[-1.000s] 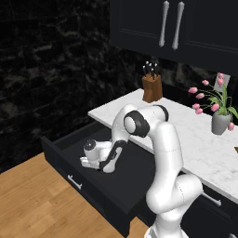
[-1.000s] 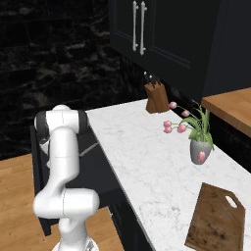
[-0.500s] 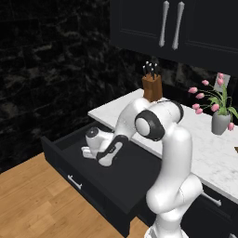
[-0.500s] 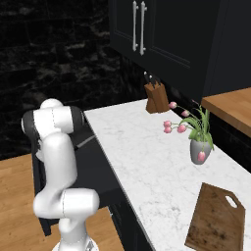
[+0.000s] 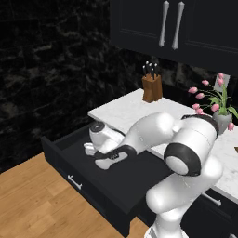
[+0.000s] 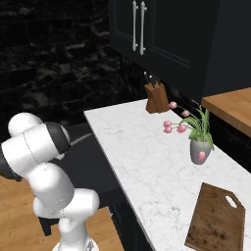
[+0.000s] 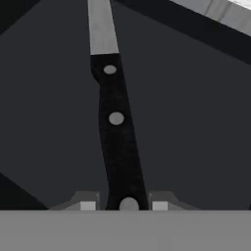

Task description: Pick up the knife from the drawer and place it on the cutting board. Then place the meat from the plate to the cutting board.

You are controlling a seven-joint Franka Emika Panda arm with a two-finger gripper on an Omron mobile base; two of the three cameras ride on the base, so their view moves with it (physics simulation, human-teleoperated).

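Both tips of the pincer (image 7: 123, 205) pinching the knife (image 7: 115, 128) handle, over the drawer (image 7: 49, 122) floor

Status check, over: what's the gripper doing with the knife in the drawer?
Gripper shut on the knife at the black handle's end. Knife over the open drawer. Cutting board bare on the counter. Nothing blocking that shows.

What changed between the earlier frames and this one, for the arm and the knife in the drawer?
The arm's elbow swung toward the base and its wrist lifted slightly above the open drawer. The gripper is shut on the knife, its black handle between the fingertips; whether that grip is new cannot be told. The knife block, flower vase and cutting board stayed where they were.
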